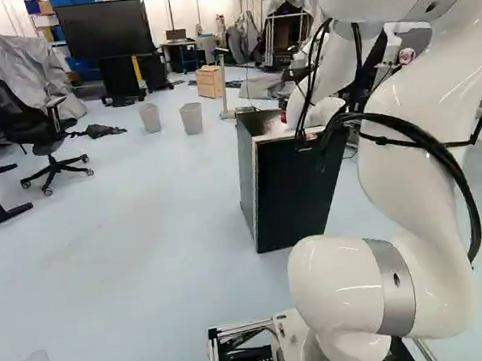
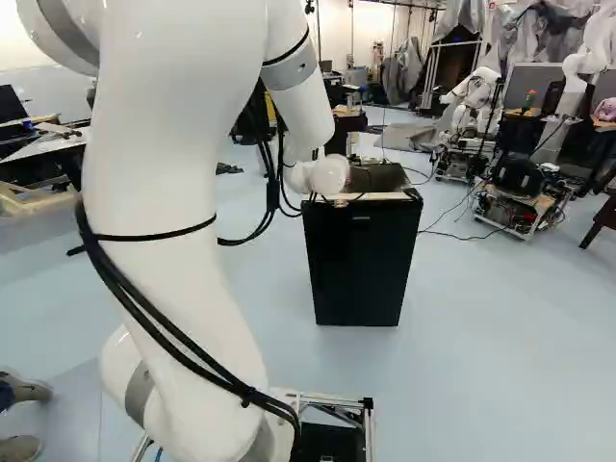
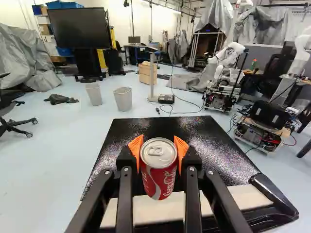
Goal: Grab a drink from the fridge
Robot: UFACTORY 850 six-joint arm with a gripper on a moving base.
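In the wrist view a red and silver soda can (image 3: pixel 159 167) is pinched between the two orange pads of my gripper (image 3: pixel 159 151), which is shut on it. The can's lid faces the camera. Beneath and behind it lies the black, speckled top of the fridge (image 3: pixel 218 150); I cannot tell whether the can touches it. In the right base view the fridge (image 2: pixel 361 265) stands upright, with its dark front door closed. The arm's wrist covers the gripper in both base views.
Two grey bins (image 3: pixel 123 99) and a wooden drawer unit (image 3: pixel 147 74) stand beyond the fridge. Another robot (image 2: pixel 525 192) is to its right, with cables on the floor. An office chair (image 1: pixel 32 125) stands at the left of the left base view.
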